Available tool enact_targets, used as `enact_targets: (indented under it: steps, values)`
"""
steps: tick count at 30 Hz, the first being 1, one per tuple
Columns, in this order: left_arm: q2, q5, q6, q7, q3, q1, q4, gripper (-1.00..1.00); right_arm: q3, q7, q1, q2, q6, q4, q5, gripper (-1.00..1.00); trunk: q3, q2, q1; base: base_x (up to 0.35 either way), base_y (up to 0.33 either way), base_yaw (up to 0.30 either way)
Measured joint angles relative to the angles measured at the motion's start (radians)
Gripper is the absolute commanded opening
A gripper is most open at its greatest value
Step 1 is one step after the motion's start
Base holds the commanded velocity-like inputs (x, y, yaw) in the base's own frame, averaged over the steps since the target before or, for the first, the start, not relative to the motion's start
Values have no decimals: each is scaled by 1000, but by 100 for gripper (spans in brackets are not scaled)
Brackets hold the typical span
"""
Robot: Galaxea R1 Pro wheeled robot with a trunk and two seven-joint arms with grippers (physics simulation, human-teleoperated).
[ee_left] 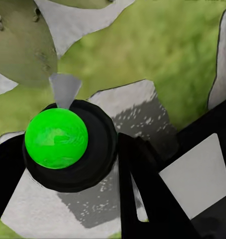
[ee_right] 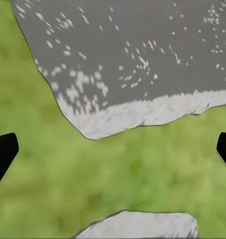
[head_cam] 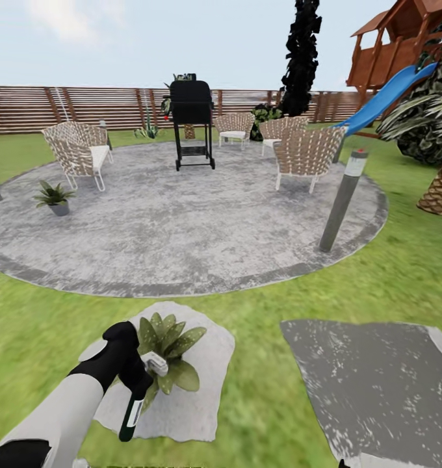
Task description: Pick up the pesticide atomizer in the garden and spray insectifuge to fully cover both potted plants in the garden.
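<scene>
The left gripper (head_cam: 138,377) is clenched around the pesticide atomizer (head_cam: 135,400), holding the slim dark bottle tilted with its pale nozzle end up against the leaves of the near potted plant (head_cam: 169,351) — close enough, I'd judge, that a spray would land right on the rosette. That plant sits on a pale stepping stone (head_cam: 201,390) in the lawn, just ahead of the robot. In the left wrist view the bottle's round body with a bright green disc (ee_left: 56,138) sits between the dark fingers (ee_left: 147,199), a broad leaf (ee_left: 23,50) just beyond it. The other potted plant (head_cam: 54,197) stands well apart, at the left edge of the round stone patio (head_cam: 182,227) near a wicker chair (head_cam: 78,153) — it looks like the later target. The right wrist view looks down on grass and a grey stepping stone (ee_right: 142,59); the right gripper's fingertips (ee_right: 3,152) sit wide apart at the frame edges, released and holding nothing.
</scene>
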Motion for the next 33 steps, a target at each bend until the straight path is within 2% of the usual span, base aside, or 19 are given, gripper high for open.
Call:
enact_targets:
  steps: [4, 16, 23, 26, 30, 33]
  values:
    - [0, 0, 0, -1, 0, 2, 0, -100, 0, 0, 0, 0, 0, 0, 0, 100, 0, 0, 0, -2, -289, 224]
    - [3, -1, 0, -1, 1, 10, 0, -100, 0, 0, 0, 1, 0, 0, 0, 100, 0, 0, 0, 0, -289, 42]
    - [17, -2, 0, 4, 10, 17, 2, -100, 0, 0, 0, 1, 0, 0, 0, 100, 0, 0, 0, 51, -197, 263]
    - [32, 1, -2, 7, 13, 18, 2, -100, 0, 0, 0, 2, 1, 0, 0, 100, 0, 0, 0, 29, -16, 278]
    - [36, 5, -2, 11, 41, 24, 2, -100, 0, 0, 0, 2, 0, 0, 0, 100, 0, 0, 0, 4, -2, 278]
    - [36, 8, -3, 25, 61, 49, 0, -100, 0, 0, 0, 2, 0, 0, 0, 100, 0, 0, 0, 0, 0, 211]
